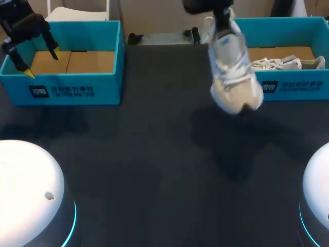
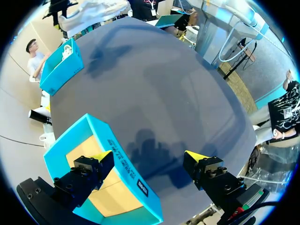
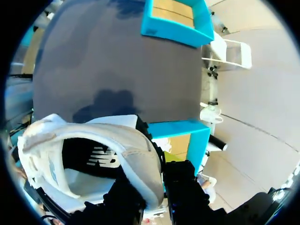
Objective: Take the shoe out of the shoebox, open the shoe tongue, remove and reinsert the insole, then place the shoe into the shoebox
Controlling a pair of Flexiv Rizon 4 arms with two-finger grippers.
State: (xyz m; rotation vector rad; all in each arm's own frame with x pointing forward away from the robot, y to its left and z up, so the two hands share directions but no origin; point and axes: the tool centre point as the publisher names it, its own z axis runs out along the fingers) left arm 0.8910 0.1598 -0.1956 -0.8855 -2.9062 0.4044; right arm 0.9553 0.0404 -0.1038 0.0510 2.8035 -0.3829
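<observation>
Plenty of bare table (image 1: pixel 154 154); right gripper (image 1: pixel 222 23) pinches shoe (image 1: pixel 234 77) aloft by right box (image 1: pixel 295 86), left gripper (image 1: pixel 41 63) gapes wide, straddling left box (image 1: pixel 77 91) wall.

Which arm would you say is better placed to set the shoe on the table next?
Right: the right gripper holds the shoe above the table; the left gripper is open by the other shoebox.

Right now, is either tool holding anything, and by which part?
The right tool holds the white shoe by its collar rim, toe hanging down. The left tool is open, holding nothing.
</observation>
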